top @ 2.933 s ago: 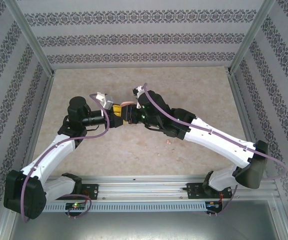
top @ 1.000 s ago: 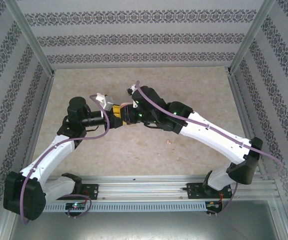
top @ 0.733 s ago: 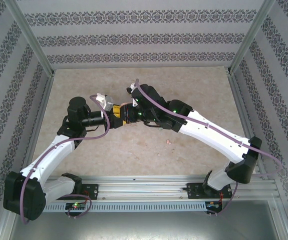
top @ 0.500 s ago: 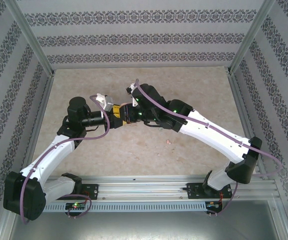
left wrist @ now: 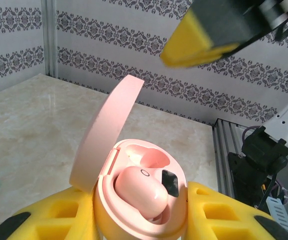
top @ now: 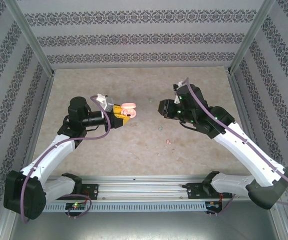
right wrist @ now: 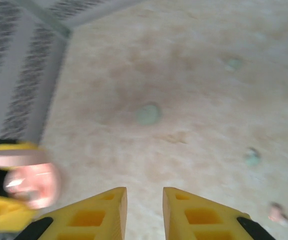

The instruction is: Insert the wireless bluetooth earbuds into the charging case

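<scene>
The right gripper [top: 162, 107] has pulled away from the charging case [top: 129, 106] toward the right of the top view. Its jaws stand narrowly apart and hold nothing. The left gripper [top: 120, 115] clamps the open case at centre left, with one pink earbud [left wrist: 139, 192] seated inside. The next move, I judge, is to fetch the loose pink earbud [top: 169, 142] lying at lower centre.

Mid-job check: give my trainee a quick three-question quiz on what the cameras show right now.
1. True or false: the pink oval plastic charging case, gripped by the left gripper, is closed.
2. The small rounded earbud seated in that case is: A pink, B pale green, C white?
3. Fill in: the right gripper's jaws hold ____.
Key: 1 false, it stands open; 2 A; 3 nothing.
</scene>
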